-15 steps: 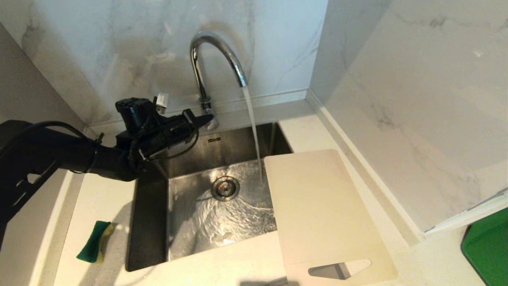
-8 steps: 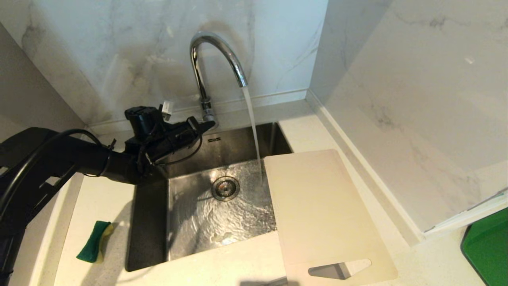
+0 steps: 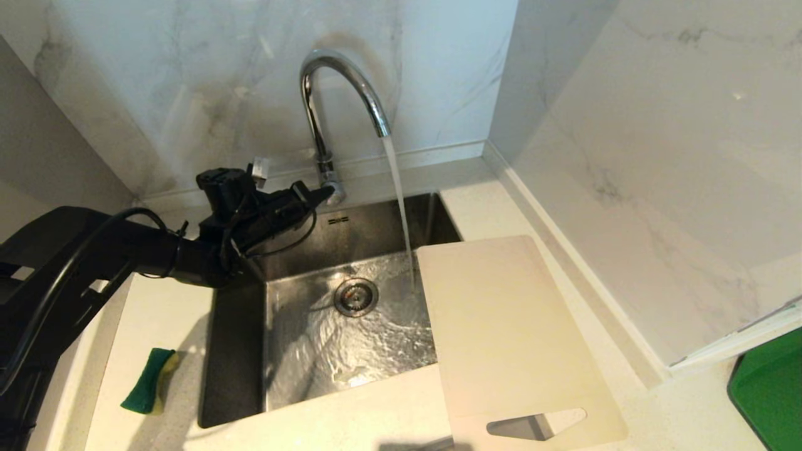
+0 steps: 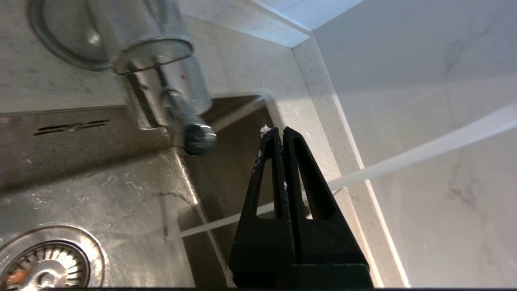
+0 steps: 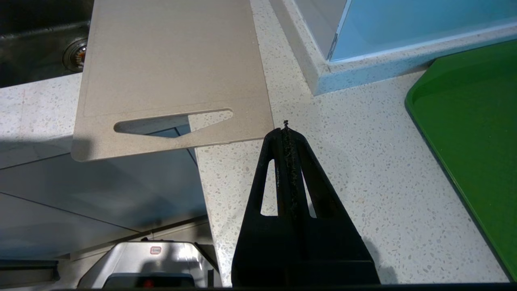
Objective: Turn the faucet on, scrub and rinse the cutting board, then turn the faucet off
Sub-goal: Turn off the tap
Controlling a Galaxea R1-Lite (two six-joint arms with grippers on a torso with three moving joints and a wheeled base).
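The chrome faucet (image 3: 338,81) arches over the sink (image 3: 235,351), and water (image 3: 399,200) pours from its spout into the basin. My left gripper (image 3: 328,190) is shut and empty, with its tips right beside the small lever (image 3: 338,193) at the faucet's base. In the left wrist view the lever (image 4: 190,129) lies a little to one side of the left gripper (image 4: 278,131); contact does not show. The beige cutting board (image 3: 507,332) lies flat across the sink's right edge, dry side up, with its handle cutout at the near end. My right gripper (image 5: 286,129) is shut and parked by the board's (image 5: 173,64) near corner.
A green and yellow sponge (image 3: 149,380) lies on the counter left of the sink. A green tray (image 3: 767,388) sits at the far right, past a white wall corner. The drain (image 3: 356,296) is in the basin's middle. Marble walls close off the back and right.
The left forearm has shifted toward the sink, and the wrist has settled slightly lower. The gripper's tips stay by the faucet lever. Water runs throughout, and the board has not moved.
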